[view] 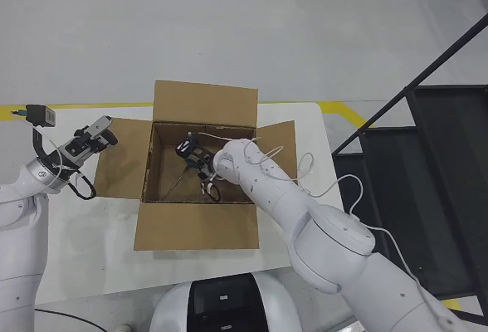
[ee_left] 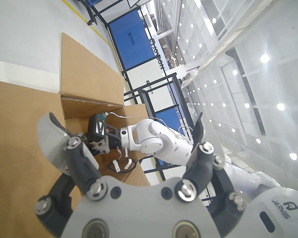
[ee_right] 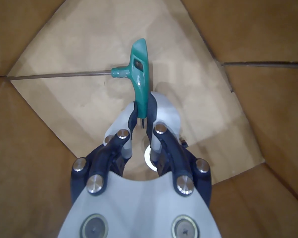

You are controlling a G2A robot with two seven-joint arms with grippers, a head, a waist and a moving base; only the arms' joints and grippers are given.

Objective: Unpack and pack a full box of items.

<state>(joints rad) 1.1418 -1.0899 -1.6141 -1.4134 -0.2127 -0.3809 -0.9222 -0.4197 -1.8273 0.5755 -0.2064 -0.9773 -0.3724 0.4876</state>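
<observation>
My right claw point(ee_right: 142, 110) is down inside the open cardboard box point(view: 198, 228), pinched narrow on one end of the green handle of a hex key point(ee_right: 140, 63). The rest of the handle sticks straight out past the fingertips. The thin steel shaft point(ee_right: 59, 75) branches off to one side, toward a corner of the box floor. I cannot tell whether the shaft touches the cardboard. From the top view, the right claw point(view: 196, 158) sits toward the far part of the box interior, with all four flaps folded outward around it.

My left claw point(view: 103, 137) hangs outside the box, over the outer edge of the flap on its side, with the fingers spread wide and nothing between them. In its own wrist view the left claw point(ee_left: 125, 125) looks across that flap toward the other arm reaching into the box.

The box stands on a white counter point(view: 95, 249). Beyond the left claw, blue panels point(ee_left: 131, 38) in the room carry dark lettering. Out past the right arm, dark metal steps point(view: 427, 166) stand beside the counter, and a yellow line point(view: 3, 110) runs along the floor behind it.
</observation>
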